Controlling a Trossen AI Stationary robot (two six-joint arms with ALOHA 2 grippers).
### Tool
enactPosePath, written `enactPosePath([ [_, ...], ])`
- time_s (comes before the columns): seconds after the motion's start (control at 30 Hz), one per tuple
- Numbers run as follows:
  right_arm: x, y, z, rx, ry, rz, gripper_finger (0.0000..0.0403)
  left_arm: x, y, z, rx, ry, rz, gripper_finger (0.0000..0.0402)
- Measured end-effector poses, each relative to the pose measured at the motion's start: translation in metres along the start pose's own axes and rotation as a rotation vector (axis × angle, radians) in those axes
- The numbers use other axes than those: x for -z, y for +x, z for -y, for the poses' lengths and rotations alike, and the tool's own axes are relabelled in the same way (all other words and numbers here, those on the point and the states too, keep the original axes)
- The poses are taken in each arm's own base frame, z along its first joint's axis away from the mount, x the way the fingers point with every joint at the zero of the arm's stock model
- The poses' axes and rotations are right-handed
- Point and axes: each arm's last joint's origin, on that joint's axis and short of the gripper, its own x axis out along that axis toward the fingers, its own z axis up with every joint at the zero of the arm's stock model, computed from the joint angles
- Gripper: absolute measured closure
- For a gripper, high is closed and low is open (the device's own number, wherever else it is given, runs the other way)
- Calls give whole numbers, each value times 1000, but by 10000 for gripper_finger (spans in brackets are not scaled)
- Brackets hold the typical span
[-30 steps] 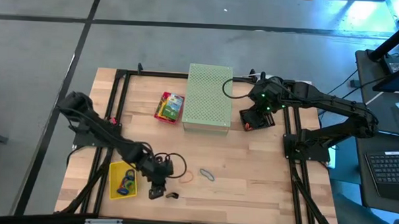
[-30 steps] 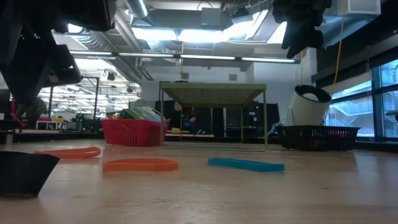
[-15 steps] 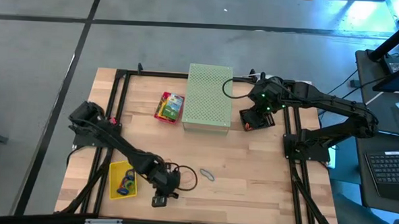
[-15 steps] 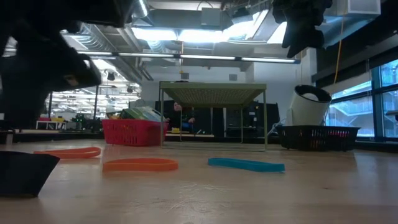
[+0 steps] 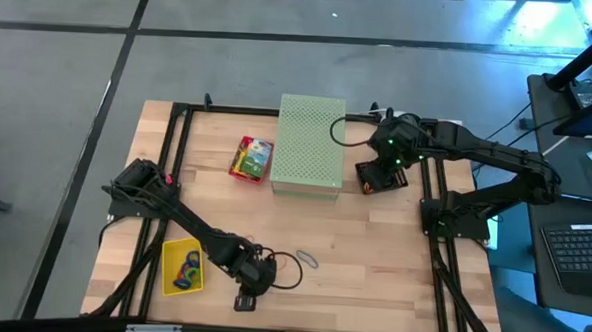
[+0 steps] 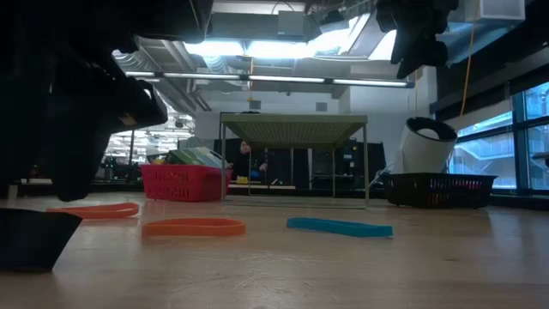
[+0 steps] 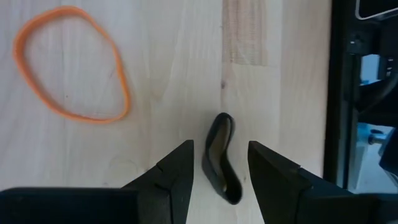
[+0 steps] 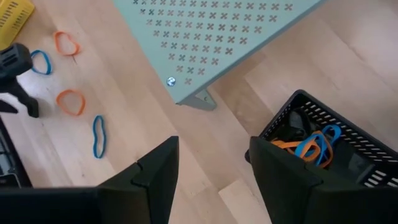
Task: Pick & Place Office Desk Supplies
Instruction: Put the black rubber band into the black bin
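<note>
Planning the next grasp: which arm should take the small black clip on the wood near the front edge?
Left. Its gripper hangs right over the black clip, open jaws on either side of it, an orange band close by. The right gripper waits far across the table, above the black basket.

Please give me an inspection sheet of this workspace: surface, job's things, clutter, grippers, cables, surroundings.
Surface: wooden table, bare near the front.
Job's things: orange band, blue band loose on the table; black clip between the left fingers; yellow box; black basket holding bands.
Clutter: perforated green box.
Grippers: left gripper open, low over the clip; right gripper open, raised near the basket.
Cables: black loop by the left wrist.
Surroundings: concrete floor, keyboard.
</note>
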Motion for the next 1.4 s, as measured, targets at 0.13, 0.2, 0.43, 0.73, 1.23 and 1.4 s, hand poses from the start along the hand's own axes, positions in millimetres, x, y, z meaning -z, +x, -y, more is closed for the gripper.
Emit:
enactPosePath([
  [0.13, 1, 0, -2, -11, -11, -6, 206, 0, 0, 0, -10, 8, 0, 256],
  [0.2, 1, 0, -3, -13, -15, -7, 206, 1, 3, -1, -5, 8, -7, 256],
  [0.43, 3, 0, -6, -17, -28, -14, 206, 6, 17, 4, 42, 15, -62, 256],
  [0.73, 5, 1, -9, -25, -31, -20, 206, 11, 31, -4, 33, -142, -166, 302],
  [1.23, 11, -1, -17, -53, 7, -28, 206, -15, -5, -22, 167, -267, -117, 398],
  [1.4, 16, -21, -19, -98, 9, 78, 206, -35, -40, -34, 156, -294, 76, 398],
])
